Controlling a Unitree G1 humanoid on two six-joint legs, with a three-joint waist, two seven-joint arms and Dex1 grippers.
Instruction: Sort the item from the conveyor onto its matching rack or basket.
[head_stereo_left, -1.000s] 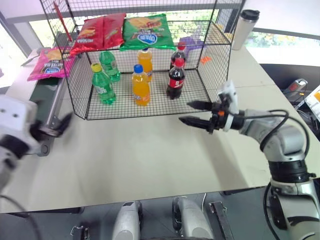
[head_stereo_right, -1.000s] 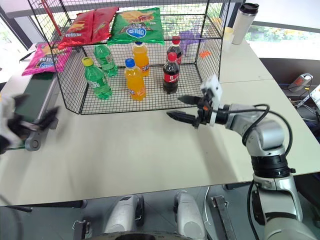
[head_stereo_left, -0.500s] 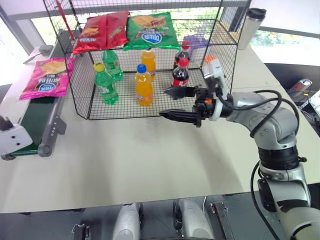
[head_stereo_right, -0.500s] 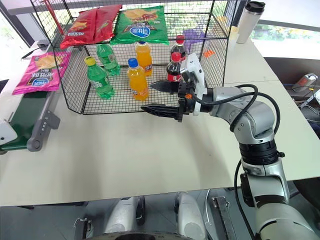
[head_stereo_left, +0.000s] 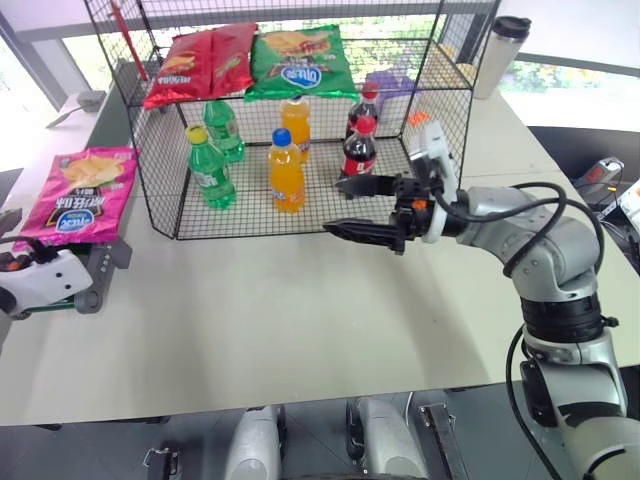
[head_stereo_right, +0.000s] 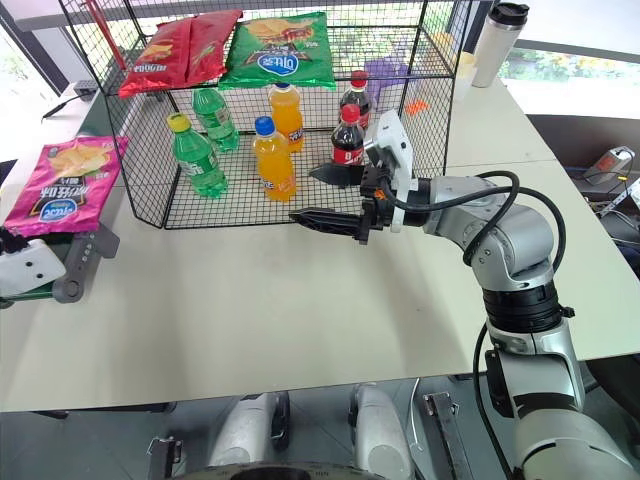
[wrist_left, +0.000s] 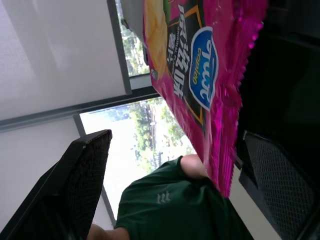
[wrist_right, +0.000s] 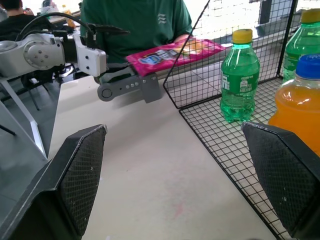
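Note:
The item, a magenta-pink chip bag (head_stereo_left: 78, 193), lies flat on the near end of the dark green conveyor (head_stereo_left: 103, 272), left of the rack. My left gripper (wrist_left: 175, 145) is at that end of the belt, level and open. The bag's near edge (wrist_left: 220, 125) hangs in front of it, closer to one finger and untouched. My right gripper (head_stereo_left: 337, 206) hovers open and empty above the table, just in front of the black wire rack (head_stereo_left: 152, 190).
The rack's upper shelf holds two red chip bags (head_stereo_left: 200, 65) and a green chip bag (head_stereo_left: 300, 60). Several bottles (head_stereo_left: 284, 172) stand on its floor. A person in a green shirt (wrist_right: 135, 20) stands beyond the conveyor. A tumbler (head_stereo_left: 498, 55) stands back right.
The pink bag has ridden along the belt to its near end. My left gripper has rolled and settled at the belt's end. The right gripper has shifted left in front of the rack.

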